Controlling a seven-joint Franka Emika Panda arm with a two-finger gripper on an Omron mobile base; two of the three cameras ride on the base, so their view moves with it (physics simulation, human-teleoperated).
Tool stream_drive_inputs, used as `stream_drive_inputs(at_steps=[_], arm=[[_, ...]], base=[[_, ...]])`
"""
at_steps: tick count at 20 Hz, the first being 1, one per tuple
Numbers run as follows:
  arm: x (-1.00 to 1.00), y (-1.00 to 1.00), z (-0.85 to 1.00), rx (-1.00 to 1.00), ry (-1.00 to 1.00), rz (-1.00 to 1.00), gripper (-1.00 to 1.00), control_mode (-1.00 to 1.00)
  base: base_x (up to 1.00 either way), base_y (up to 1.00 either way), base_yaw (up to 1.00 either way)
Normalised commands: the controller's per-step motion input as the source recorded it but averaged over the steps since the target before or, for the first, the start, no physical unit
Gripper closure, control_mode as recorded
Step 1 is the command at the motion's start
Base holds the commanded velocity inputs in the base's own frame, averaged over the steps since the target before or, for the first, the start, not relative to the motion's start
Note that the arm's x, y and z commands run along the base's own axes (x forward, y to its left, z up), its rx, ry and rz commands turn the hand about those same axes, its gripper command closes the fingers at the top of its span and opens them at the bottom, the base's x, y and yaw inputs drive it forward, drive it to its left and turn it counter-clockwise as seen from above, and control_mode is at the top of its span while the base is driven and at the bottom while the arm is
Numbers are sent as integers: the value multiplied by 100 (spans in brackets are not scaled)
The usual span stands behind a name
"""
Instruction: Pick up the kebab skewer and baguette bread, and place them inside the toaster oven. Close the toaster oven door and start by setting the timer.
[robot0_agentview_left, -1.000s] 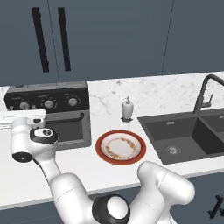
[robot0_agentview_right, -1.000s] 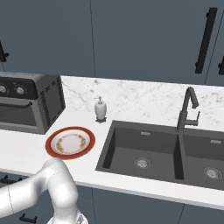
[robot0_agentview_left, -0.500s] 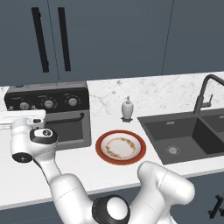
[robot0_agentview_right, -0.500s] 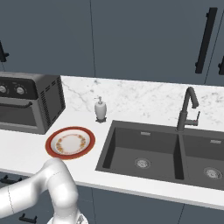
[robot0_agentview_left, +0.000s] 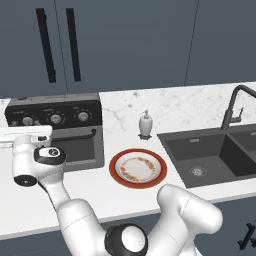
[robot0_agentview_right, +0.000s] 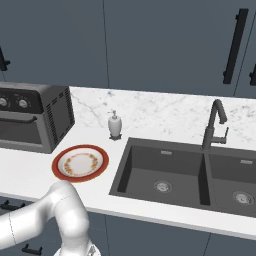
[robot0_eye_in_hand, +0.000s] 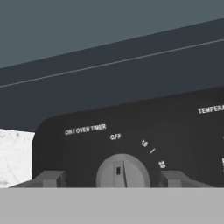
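The toaster oven (robot0_agentview_left: 60, 130) stands on the counter at the left, and the toaster oven door (robot0_agentview_left: 75, 147) is shut with its bar handle across the top. In the hand view my gripper (robot0_eye_in_hand: 111, 178) is open and straddles the silver timer knob (robot0_eye_in_hand: 123, 170). One fingertip (robot0_eye_in_hand: 50, 178) rises on each side of the knob, with a small gap to it. The knob's mark points up toward OFF. My white hand (robot0_agentview_left: 25, 135) hangs in front of the oven's left knob. The kebab skewer and baguette bread are out of view.
A red-rimmed plate (robot0_agentview_left: 138, 168) lies bare on the counter right of the oven. A soap dispenser (robot0_agentview_left: 145, 124) stands behind it. The dark sink (robot0_agentview_right: 170, 172) and faucet (robot0_agentview_right: 212, 125) lie to the right. Dark cabinets hang above.
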Motion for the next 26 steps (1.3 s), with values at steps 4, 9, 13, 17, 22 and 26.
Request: stream_drive_inputs(at_steps=[4, 9, 13, 17, 22, 26], arm=[[1, -4, -1, 0, -1, 0, 100, -100], [10, -12, 0, 0, -4, 0, 100, -100], [19, -9, 0, 0, -6, 0, 100, -100], [8, 0, 0, 0, -8, 0, 100, -100], [0, -2, 0, 0, -5, 0, 100, -100], [1, 0, 0, 1, -2, 0, 100, -100]], base=[[0, 0, 0], [0, 0, 0], [0, 0, 0], [0, 0, 0], [0, 0, 0], [0, 0, 0]])
